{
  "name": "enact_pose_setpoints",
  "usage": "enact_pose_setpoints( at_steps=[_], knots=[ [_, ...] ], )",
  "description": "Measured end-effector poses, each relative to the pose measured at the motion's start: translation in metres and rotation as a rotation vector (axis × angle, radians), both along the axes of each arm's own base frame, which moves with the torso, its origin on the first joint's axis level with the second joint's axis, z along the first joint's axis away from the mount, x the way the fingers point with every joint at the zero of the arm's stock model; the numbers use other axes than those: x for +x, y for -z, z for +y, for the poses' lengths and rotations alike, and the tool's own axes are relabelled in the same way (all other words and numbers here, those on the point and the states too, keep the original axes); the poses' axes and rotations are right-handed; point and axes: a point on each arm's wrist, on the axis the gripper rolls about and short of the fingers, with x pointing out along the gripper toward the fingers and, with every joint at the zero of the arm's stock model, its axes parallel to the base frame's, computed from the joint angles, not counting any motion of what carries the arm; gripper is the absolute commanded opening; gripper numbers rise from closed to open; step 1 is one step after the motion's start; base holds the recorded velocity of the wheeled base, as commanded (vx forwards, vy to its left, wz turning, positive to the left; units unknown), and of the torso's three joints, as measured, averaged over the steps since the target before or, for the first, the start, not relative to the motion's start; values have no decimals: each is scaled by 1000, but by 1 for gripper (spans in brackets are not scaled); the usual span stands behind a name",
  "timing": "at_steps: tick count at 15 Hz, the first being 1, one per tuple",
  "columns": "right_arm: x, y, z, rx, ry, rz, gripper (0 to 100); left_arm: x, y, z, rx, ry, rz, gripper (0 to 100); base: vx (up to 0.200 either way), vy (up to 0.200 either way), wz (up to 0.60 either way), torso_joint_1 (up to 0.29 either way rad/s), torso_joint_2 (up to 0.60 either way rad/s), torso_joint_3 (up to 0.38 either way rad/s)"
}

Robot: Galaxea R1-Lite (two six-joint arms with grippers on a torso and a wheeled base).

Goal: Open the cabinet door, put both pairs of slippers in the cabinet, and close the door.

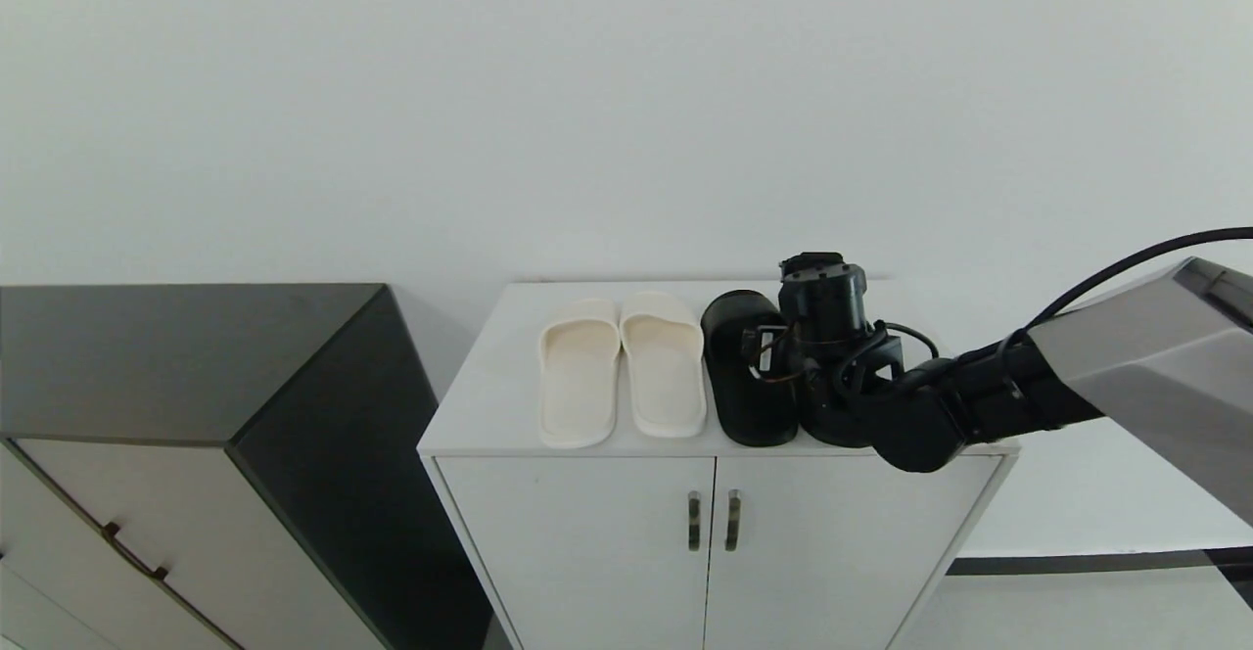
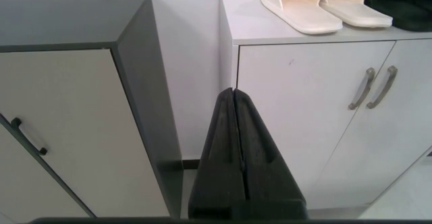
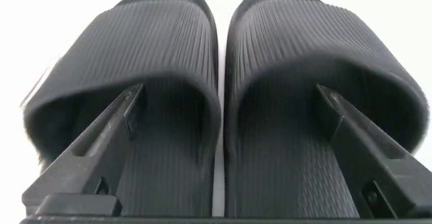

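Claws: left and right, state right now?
Left claw: closed, empty.
Right claw: open, one finger tucked inside each of the two black ribbed rubber slippers.

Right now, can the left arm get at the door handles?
Probably yes: nothing stands between the shut left gripper and the handles; the right gripper is up top, at the black slippers.
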Motion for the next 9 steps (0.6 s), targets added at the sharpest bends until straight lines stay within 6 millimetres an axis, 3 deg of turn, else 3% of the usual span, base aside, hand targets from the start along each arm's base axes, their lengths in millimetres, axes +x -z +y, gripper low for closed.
enact_pose_setpoints(
  at_steps=[4, 9],
  knots=[
    [12, 3, 6, -18, -8, -56, 0, 0, 0, 0, -7, -1, 0, 0, 0, 0, 0, 0, 0, 0],
    [13, 6, 5, -26, 19, -68, 0, 0, 0, 0, -12, 0, 1, 0, 0, 0, 0, 0, 0, 0]
  ],
)
